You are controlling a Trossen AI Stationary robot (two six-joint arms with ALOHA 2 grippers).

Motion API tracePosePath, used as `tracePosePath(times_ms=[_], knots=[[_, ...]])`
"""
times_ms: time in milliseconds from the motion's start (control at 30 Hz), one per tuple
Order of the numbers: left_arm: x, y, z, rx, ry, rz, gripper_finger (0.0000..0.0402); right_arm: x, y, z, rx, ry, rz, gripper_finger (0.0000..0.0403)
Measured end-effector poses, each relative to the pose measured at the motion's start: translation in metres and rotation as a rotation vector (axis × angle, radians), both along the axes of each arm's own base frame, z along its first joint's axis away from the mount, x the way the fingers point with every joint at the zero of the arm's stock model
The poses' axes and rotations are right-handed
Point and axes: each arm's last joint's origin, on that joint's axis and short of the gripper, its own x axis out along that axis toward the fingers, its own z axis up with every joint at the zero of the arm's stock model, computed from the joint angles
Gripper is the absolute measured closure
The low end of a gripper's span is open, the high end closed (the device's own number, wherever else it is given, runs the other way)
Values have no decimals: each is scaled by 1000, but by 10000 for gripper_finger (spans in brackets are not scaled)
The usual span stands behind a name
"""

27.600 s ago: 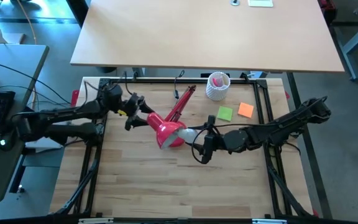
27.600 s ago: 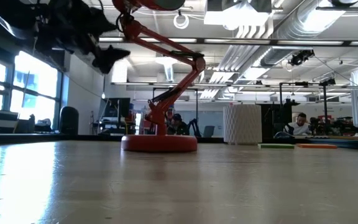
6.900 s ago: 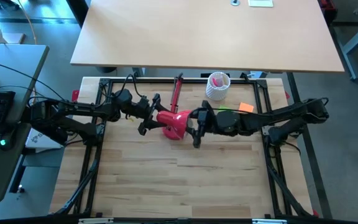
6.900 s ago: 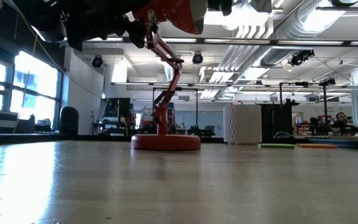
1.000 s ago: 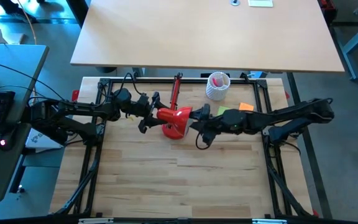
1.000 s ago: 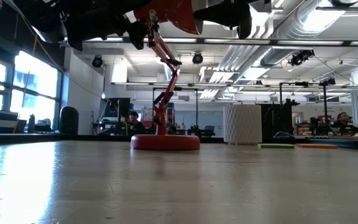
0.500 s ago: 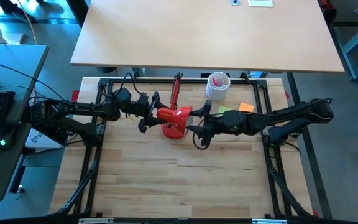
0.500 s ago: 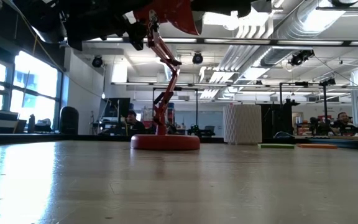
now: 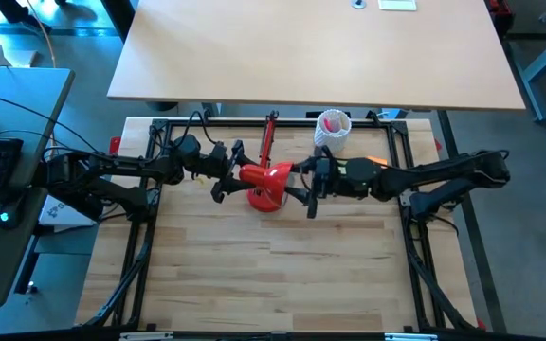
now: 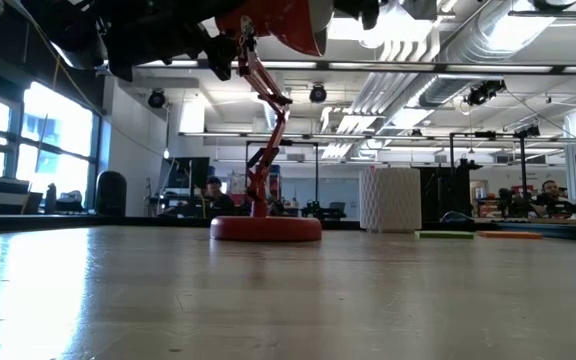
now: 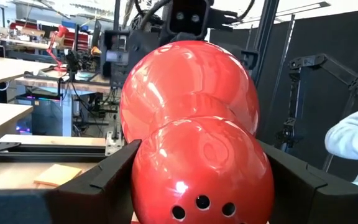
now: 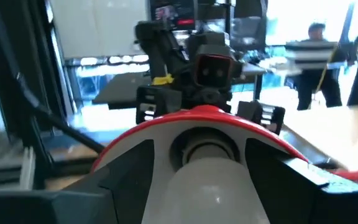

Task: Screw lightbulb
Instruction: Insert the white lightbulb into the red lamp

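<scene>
Right gripper part open around the lightbulb, one dark finger on each side of the white glass, bulb's screw end set in the socket at the centre of the red lamp shade, white inside of the shade facing the wrist camera. From above, same gripper level with the shade's open mouth, right at its rim, arm stretching off toward the table's right side. Left gripper clamped on the back of the shade, a dark finger pressed against each flank of the glossy red dome, small vent holes showing near the lower edge. In the overhead picture, left gripper on the opposite side of the shade from the right one, both arms nearly in a line across the table. Lamp's red jointed arm rising from its round base on the wood, shade lifted near the top edge of the low view. White perforated cup behind the right arm, near the back rail; an orange sticky note peeking out beside the right arm
</scene>
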Motion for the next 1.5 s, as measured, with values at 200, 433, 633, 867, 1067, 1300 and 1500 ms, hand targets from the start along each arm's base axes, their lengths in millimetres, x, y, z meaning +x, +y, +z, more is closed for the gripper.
tracePosePath(times_ms=[200,433,633,867,1067,1300,1500], knots=[[0,0,0,3,-3,5,150,-23,-1,15,-325,65,13,154],[0,0,0,7,-2,0,150,-34,3,6,-1058,278,121,153],[0,0,0,6,-2,-2,150,-16,11,-6,-1470,329,112,153],[0,0,0,4,-1,-1,150,1,13,-19,-1598,362,71,153],[0,1,0,1,0,13,150,5,12,-17,-1432,334,-26,162],[0,1,0,5,-1,8,150,6,12,-15,-995,236,-57,165],[0,0,0,9,-1,-4,150,5,10,-6,-457,69,-83,165]])
